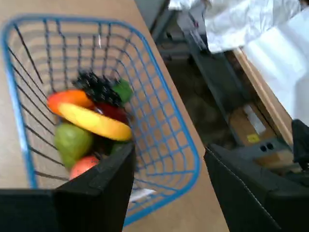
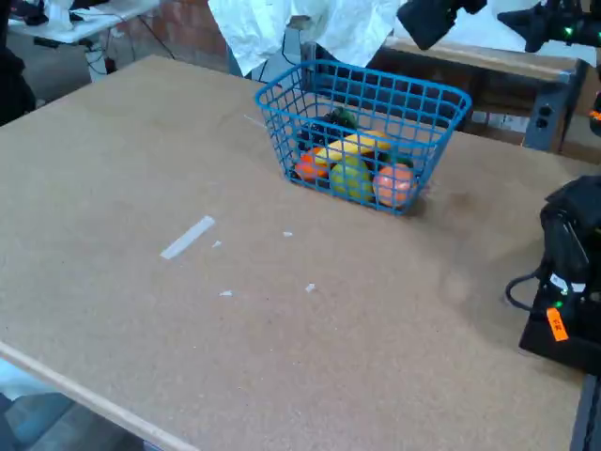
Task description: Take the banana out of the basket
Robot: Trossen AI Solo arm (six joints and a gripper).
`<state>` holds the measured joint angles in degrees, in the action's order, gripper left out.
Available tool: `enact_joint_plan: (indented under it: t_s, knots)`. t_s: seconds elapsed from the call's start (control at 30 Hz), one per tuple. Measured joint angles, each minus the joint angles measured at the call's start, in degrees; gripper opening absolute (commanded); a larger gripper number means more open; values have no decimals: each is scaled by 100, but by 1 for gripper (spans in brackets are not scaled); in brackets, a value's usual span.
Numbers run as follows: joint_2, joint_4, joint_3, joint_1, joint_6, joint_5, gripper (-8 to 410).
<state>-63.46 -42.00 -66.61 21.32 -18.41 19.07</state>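
The blue wire basket (image 2: 362,132) stands on the brown worktop (image 2: 188,282) toward its far edge, and the banana (image 1: 94,122) lies inside it, slanting across the top of the fruit pile. In the wrist view an orange fruit (image 1: 67,99) sits just behind the banana's upper end, a dark bunch of grapes (image 1: 99,89) lies behind that with a small green piece (image 1: 123,89) at its right, a yellow-green pear (image 1: 72,141) rests below the banana, and a reddish-orange fruit (image 1: 83,165) lies nearest the camera. The end effector (image 1: 169,193) is partly open with nothing between its black fingers (image 1: 104,193): the left one overlaps the basket's near corner in the picture and the right one hangs past the basket and beyond the worktop's edge. In the fixed view the end effector (image 2: 432,19) appears only as a dark shape high above the basket's right end, well clear of the fruit. A strip of pale tape (image 2: 188,237) lies on the worktop well apart from the basket, with a few small scraps (image 2: 286,235) near it. A black device (image 2: 568,282) with an orange tag sits at the right edge, and white plastic sheeting (image 2: 282,28) hangs behind the basket.
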Motion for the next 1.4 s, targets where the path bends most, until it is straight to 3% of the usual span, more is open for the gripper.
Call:
enact_joint_plan:
  t_s: [0.23, 0.6, 0.8, 0.93, 1.17, 1.4]
  knots:
    - [-739, 92, -37, 328, -710, -9, 200]
    - [-1519, 1119, -37, 509, -1279, 4, 202]
    - [-1862, 1497, -37, 535, -1762, 11, 253]
    - [-2166, 1650, -37, 575, -1884, 275, 289]
    - [-2745, 1725, -37, 671, -2264, 461, 294]
    - [-3178, 2068, -37, 673, -2671, 11, 294]
